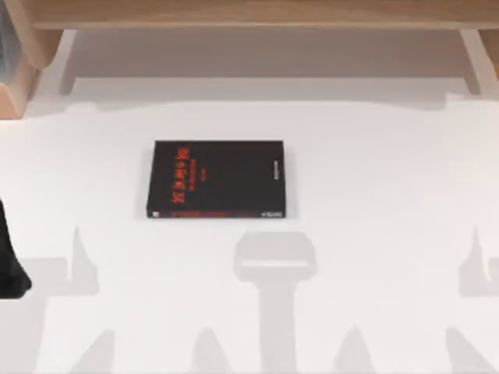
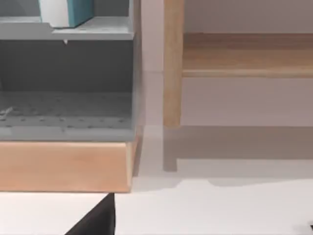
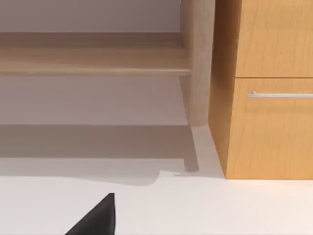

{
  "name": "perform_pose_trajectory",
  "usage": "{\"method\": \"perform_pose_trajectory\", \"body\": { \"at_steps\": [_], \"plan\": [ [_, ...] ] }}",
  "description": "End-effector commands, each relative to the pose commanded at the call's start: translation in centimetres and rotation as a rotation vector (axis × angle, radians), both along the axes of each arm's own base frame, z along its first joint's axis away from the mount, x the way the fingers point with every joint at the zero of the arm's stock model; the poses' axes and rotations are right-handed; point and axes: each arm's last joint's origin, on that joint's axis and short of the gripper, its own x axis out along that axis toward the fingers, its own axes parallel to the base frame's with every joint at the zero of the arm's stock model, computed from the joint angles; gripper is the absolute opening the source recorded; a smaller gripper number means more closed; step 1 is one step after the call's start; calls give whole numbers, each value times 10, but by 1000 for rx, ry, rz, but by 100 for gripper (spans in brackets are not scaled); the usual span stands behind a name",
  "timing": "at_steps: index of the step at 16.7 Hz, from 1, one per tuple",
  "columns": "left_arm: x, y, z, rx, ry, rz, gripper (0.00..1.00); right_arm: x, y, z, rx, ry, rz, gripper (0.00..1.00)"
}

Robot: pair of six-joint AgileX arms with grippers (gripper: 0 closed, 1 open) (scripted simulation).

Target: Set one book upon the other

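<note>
Table (image 1: pixel 374 234) white w/ black book (image 1: pixel 216 179) mid, wood shelf (image 1: pixel 249 14) behind.

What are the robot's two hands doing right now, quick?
Left gripper: near the table's left edge, holding nothing visible; open or shut cannot be told.
Right gripper: a dark tip over the white table, holding nothing visible; cannot be told.

Even, bright light fell on the white table (image 1: pixel 374 179); soft grey shadows lay near the black book (image 1: pixel 216 178), slightly blurred.

black book (image 1: pixel 216 178) — red lettering, unreadable
</note>
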Motion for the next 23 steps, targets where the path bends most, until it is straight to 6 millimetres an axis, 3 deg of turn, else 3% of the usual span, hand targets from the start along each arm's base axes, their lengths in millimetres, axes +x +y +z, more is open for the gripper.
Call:
{"method": "perform_pose_trajectory", "body": {
  "at_steps": [3, 5, 8, 11, 14, 17, 20, 23],
  "plan": [
    [0, 0, 3, 0, -4, 1, 100, 0, 0, 0, 0, 0, 0, 100],
    [1, 1, 18, -1, -25, 3, 100, 0, 0, 0, 0, 0, 0, 100],
    [7, 5, 58, -1, -66, 10, 100, 0, 0, 0, 0, 0, 0, 100],
    [32, 13, 106, -1, -88, 18, 100, 0, 0, 0, 0, 0, 0, 100],
    [81, 28, 147, 0, -83, 23, 100, 0, 0, 0, 0, 0, 0, 100],
    [149, 53, 166, -4, -60, 22, 100, 0, 0, 0, 0, 0, 0, 100],
    [220, 85, 157, -10, -31, 15, 100, 0, 0, 0, 0, 0, 0, 100],
    [279, 116, 131, -16, -7, 2, 100, 0, 0, 0, 0, 0, 0, 100]
  ]
}}
